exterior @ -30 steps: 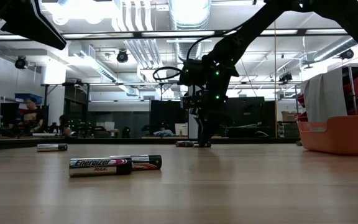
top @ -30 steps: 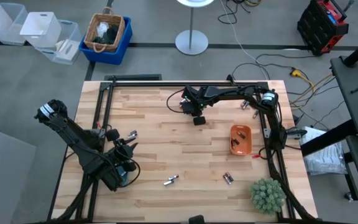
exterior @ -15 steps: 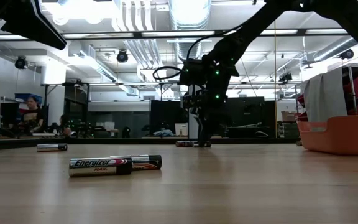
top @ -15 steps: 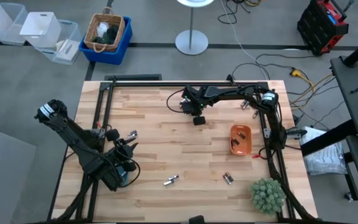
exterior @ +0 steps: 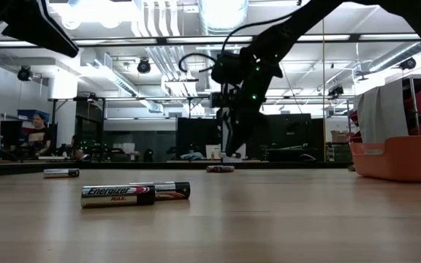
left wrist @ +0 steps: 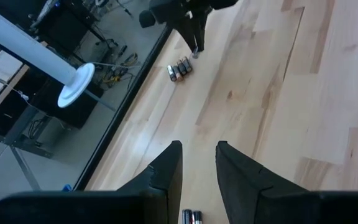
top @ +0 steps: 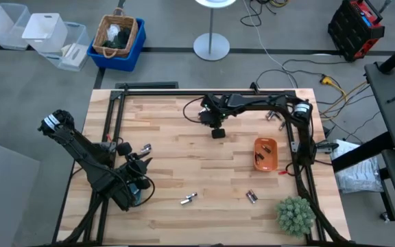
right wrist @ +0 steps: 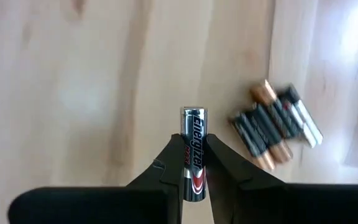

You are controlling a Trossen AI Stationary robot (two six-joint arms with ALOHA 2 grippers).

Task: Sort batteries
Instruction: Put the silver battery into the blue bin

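— Holding anything?
— Yes: my right end effector (right wrist: 194, 163) is clamped on one battery (right wrist: 194, 149), lifted off the surface (top: 184, 158). A cluster of batteries (right wrist: 277, 132) lies just beside and below it.
— And the left?
— My left end effector (left wrist: 199, 163) waits slightly parted, with nothing in it.

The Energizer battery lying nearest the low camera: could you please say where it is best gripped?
Probably mid-barrel, approached straight from above: the Energizer battery lies flat on the table, with a second battery close behind one end.
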